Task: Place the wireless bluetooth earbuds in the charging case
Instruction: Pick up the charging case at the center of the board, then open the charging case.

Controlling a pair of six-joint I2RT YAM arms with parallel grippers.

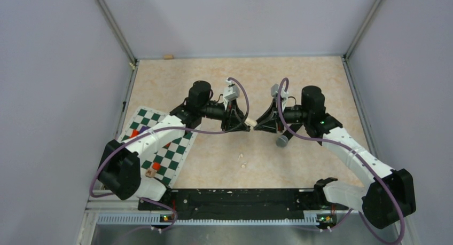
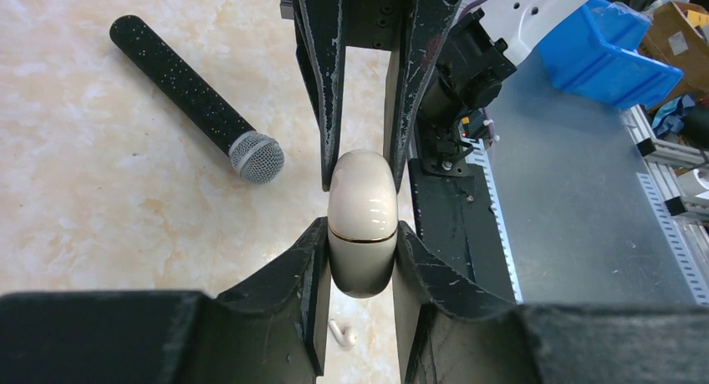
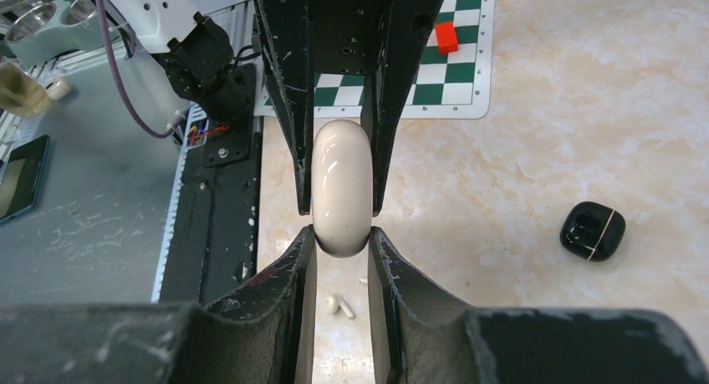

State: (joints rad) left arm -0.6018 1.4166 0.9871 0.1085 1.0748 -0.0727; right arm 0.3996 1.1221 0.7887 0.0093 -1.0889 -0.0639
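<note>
Though unseen overhead, black case (image 3: 592,231).

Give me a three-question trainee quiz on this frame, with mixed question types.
1. True or false: the white charging case is open.
2. What holds it? A: left gripper alone. B: right gripper alone. C: both.
3. Fill in: a white earbud lies on the ___.
Key: 1 false, its lid is shut; 2 C; 3 table.
</note>
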